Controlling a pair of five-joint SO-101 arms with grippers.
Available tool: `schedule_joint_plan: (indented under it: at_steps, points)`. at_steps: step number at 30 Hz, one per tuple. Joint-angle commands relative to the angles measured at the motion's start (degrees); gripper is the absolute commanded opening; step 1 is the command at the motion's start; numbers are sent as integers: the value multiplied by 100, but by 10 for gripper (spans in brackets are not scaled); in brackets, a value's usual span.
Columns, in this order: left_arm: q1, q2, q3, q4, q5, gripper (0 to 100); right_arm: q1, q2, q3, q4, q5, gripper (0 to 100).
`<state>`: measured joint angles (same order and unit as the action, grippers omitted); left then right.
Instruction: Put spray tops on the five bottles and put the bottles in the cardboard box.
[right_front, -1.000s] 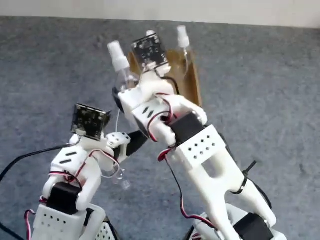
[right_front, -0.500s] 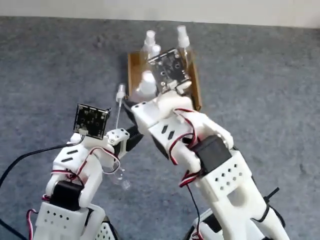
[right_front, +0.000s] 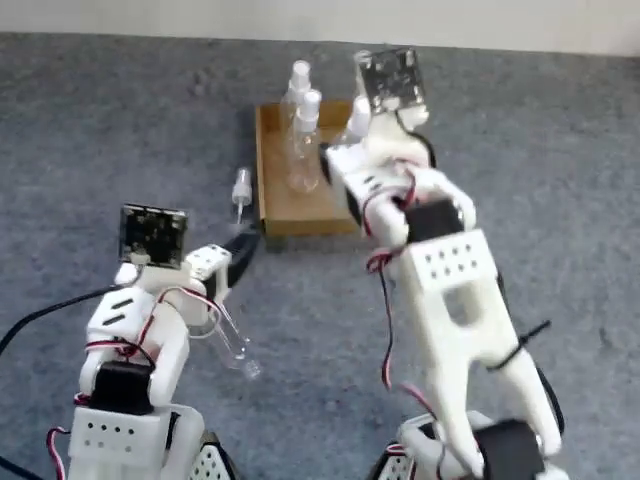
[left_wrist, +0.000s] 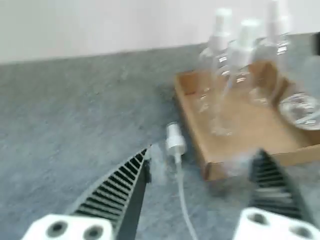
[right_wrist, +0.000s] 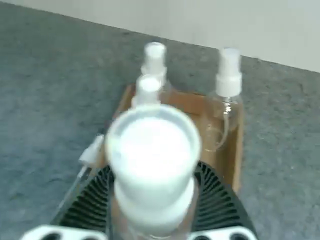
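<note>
- Right hand (right_wrist: 152, 212) pinches a capped bottle (right_wrist: 152, 150) above the cardboard box (left_wrist: 250, 132).
- Three capped bottles (left_wrist: 242, 50) stand in the box, just beyond that hand.
- Left hand (left_wrist: 202, 160) is spread.
- A loose spray top (left_wrist: 174, 139) lies on the bench (left_wrist: 75, 120), just ahead of the left hand.

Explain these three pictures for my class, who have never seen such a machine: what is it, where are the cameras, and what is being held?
These are two small white robot arms on grey carpet. One picture looks down from a fixed camera; the other two come from cameras on each arm's wrist. The right gripper is shut on a clear bottle with a spray top, over the cardboard box, where three other bottles stand. The left gripper is open near a loose spray top lying beside the box. A fifth bottle lies by the left arm.
</note>
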<state>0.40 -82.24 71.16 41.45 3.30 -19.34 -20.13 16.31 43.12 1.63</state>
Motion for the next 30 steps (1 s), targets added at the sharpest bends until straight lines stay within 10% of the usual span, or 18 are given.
schedule_joint_plan:
  at_steps: [1,15,30]
  points:
    - [-400,-48,-31,-132,-9,128,136,303,-681,-189,202,4]
    - [-1842,-57,725,-132,-404,63,198,1552,-1174,-523,475,4]
    - [-1912,-57,1024,-132,-413,63,312,1727,-602,-1543,475,4]
